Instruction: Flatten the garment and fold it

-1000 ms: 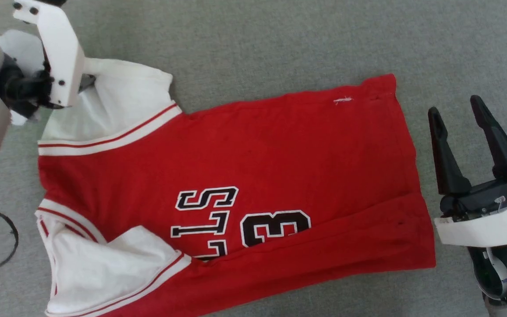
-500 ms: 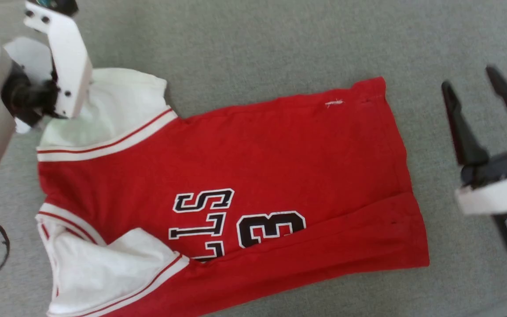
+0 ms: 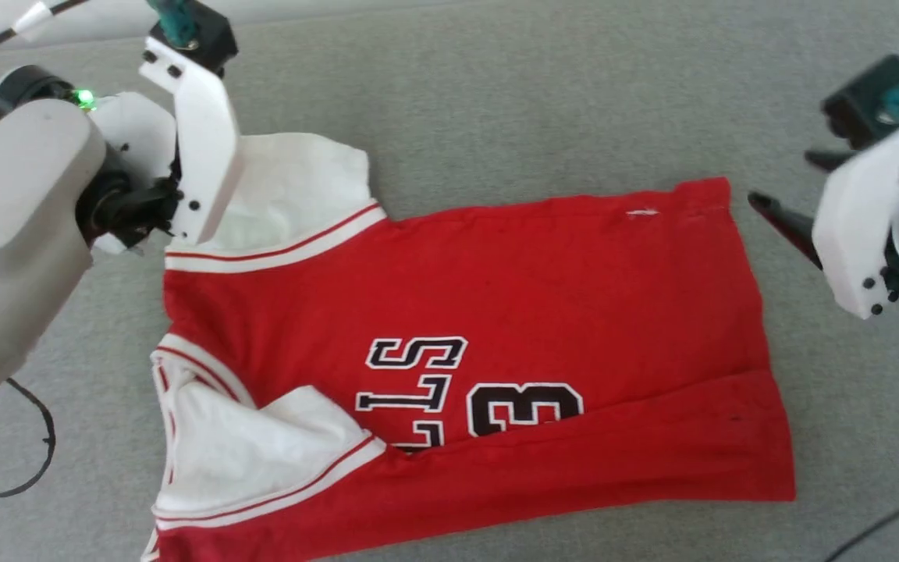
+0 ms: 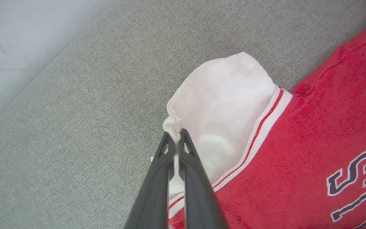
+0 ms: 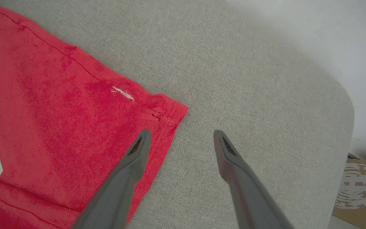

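We see a grey woven surface (image 3: pixel 496 94) under everything. In the left wrist view its edge borders a pale blank area (image 4: pixel 17 38) at upper left. In the right wrist view its rounded corner sits above a cardboard box (image 5: pixel 361 190) at lower right. A dark cable (image 3: pixel 28 468) loops at the head view's lower left.

The garment (image 3: pixel 496 297) lies flat across the middle of the head view, collar end left and hem right, with its lower edge folded up over the chest. At upper left the left gripper (image 4: pixel 176 136) is pinched together on the edge of the white sleeve (image 4: pixel 227 105). At right the right gripper (image 5: pixel 181 133) holds nothing; its fingers are apart, one in front of the hem corner.

Against a second ago, the camera has shifted and the shirt lies as it did. The right gripper has gone from beside the hem's lower half to its upper corner.

The sideways black-and-white lettering (image 3: pixel 418 382) reads "S", "L" and "3"; the rest is covered. We cannot read the box's print.
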